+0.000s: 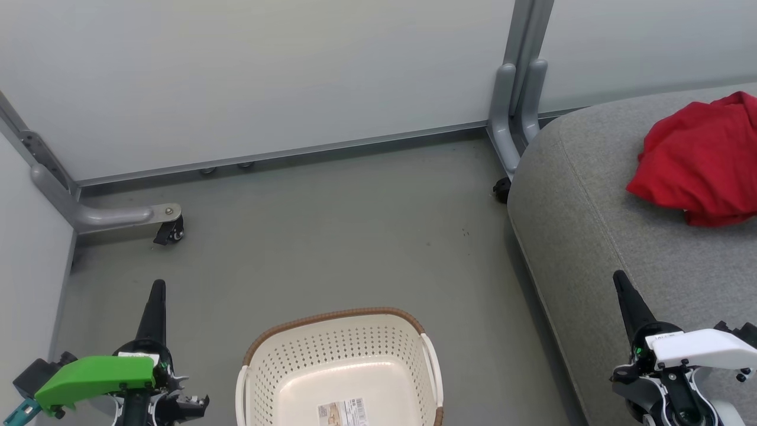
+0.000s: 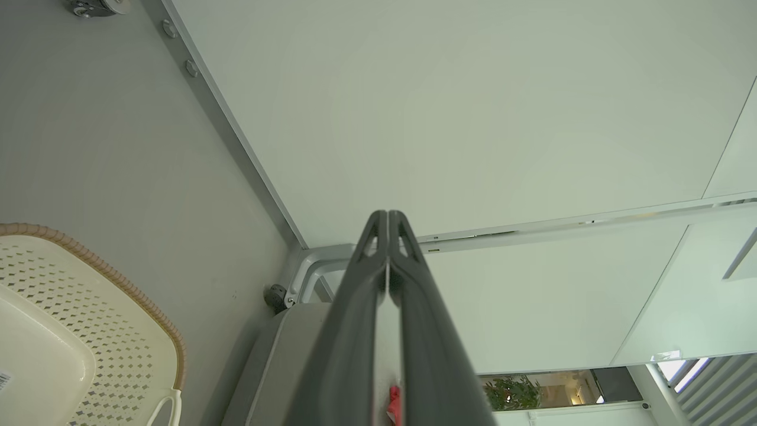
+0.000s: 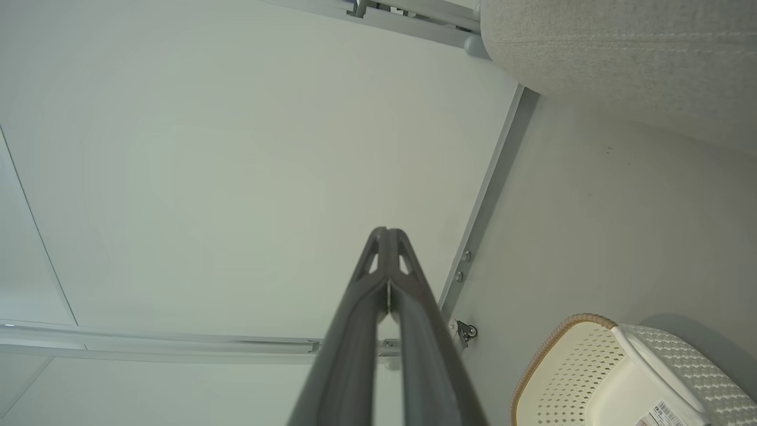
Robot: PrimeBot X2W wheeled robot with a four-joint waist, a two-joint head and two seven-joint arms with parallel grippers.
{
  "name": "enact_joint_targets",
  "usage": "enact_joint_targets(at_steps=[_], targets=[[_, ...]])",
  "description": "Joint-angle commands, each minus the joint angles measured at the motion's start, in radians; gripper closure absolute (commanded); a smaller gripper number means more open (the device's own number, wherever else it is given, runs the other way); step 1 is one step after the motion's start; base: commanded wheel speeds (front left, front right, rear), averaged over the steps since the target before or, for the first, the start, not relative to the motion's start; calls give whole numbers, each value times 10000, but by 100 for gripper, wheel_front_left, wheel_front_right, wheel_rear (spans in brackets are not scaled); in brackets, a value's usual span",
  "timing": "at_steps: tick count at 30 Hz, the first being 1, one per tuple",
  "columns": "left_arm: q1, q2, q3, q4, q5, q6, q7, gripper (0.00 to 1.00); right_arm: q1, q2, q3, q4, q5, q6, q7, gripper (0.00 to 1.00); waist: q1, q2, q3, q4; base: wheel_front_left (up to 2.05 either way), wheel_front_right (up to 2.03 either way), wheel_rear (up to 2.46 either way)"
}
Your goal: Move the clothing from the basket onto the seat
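Left gripper (image 1: pixel 157 285) at 7 o'clock, right gripper (image 1: pixel 618 277) at 4, both pinched closed, empty; basket (image 1: pixel 331 316) cut off at 6, clothing (image 1: pixel 704 160) cropped at 2 on seat (image 1: pixel 591 207).

We count one basket (image 1: pixel 337 349) near us in the middle. It has two white handles, a left handle (image 1: pixel 241 387) and a right handle (image 1: pixel 433 364), and one paper label (image 1: pixel 342 412) inside. We count one big grey seat (image 1: pixel 591 236) on the right. On its far part lies one red heap of clothing (image 1: pixel 704 160), and we cannot tell how many pieces are in it. We count two small black wheels, a left wheel (image 1: pixel 171 232) and a right wheel (image 1: pixel 501 189). We count two grippers, the left gripper (image 1: pixel 158 284) and the right gripper (image 1: pixel 618 274).
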Motion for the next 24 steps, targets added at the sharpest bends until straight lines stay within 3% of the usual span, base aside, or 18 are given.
enact_joint_targets(at_steps=[1,24], targets=[[-234,3,60,0,-215,-63,66,100,-162,-43,-44,5,203,-5,65,100,-1,68,2,-6,0,0,0],[-312,-25,164,77,-1625,-104,464,100,-265,-11,-241,116,1597,-4,484,100,-1,82,29,-106,0,0,0]])
